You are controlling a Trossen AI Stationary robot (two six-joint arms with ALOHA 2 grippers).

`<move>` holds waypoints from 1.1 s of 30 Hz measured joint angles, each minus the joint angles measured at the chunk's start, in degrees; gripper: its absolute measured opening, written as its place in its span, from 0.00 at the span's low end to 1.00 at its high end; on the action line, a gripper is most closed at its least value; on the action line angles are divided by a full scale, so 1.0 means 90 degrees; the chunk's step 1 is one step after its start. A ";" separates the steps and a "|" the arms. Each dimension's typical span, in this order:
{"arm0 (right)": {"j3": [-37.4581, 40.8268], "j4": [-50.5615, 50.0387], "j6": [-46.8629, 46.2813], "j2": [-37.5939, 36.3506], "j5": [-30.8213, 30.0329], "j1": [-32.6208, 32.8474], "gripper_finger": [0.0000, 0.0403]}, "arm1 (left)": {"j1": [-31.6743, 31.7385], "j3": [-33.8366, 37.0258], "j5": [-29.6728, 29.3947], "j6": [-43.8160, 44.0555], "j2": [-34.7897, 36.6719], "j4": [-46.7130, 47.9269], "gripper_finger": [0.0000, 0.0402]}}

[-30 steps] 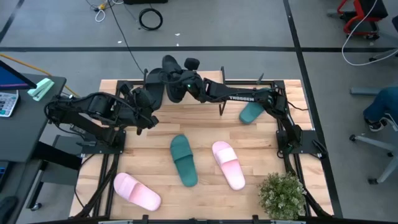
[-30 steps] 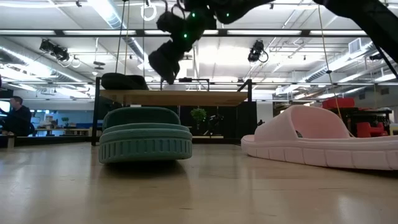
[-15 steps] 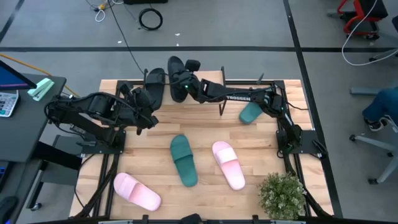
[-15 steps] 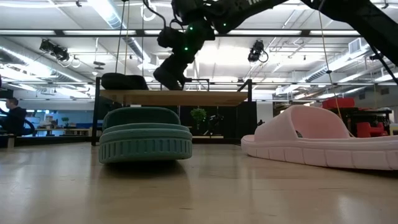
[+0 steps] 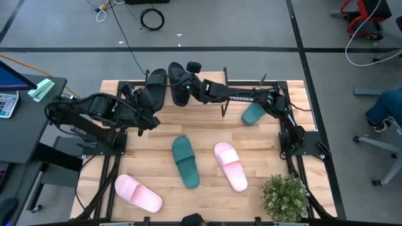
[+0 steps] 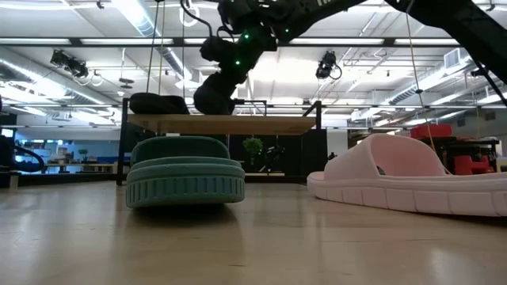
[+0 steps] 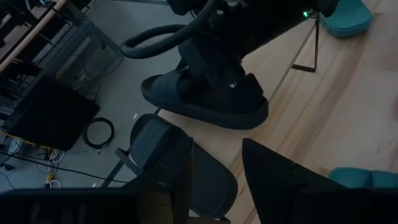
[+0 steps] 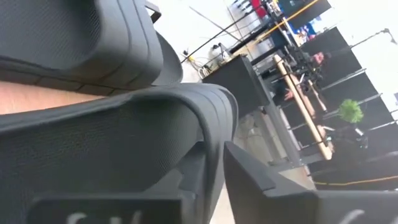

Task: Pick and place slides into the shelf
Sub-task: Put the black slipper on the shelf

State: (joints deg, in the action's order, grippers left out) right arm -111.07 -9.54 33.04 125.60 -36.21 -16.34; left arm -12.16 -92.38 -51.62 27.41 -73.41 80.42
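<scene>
Slides in black are lying side by side on the shelf: right pincer is sitting on the second black slide, fingers straddling its strap, grip unclear; left pincer, spread, is hovering near the first black slide.

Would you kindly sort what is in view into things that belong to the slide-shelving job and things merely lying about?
Belongs to the job:
- two black slides on the shelf
- shelf
- two teal slides
- two pink slides
- right end effector at the second black slide
- left end effector near the first

Just lying about:
- potted plant
- cable coil
</scene>
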 joint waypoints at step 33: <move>-0.0002 -0.2983 -0.2913 -0.1511 0.1900 -0.0098 0.19 | -0.0002 0.0000 0.0075 0.0075 -0.0005 0.0019 0.33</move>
State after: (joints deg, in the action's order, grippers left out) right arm -111.09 -36.39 6.82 112.00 -19.10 -17.22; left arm -12.19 -92.38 -50.94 28.09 -73.45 80.60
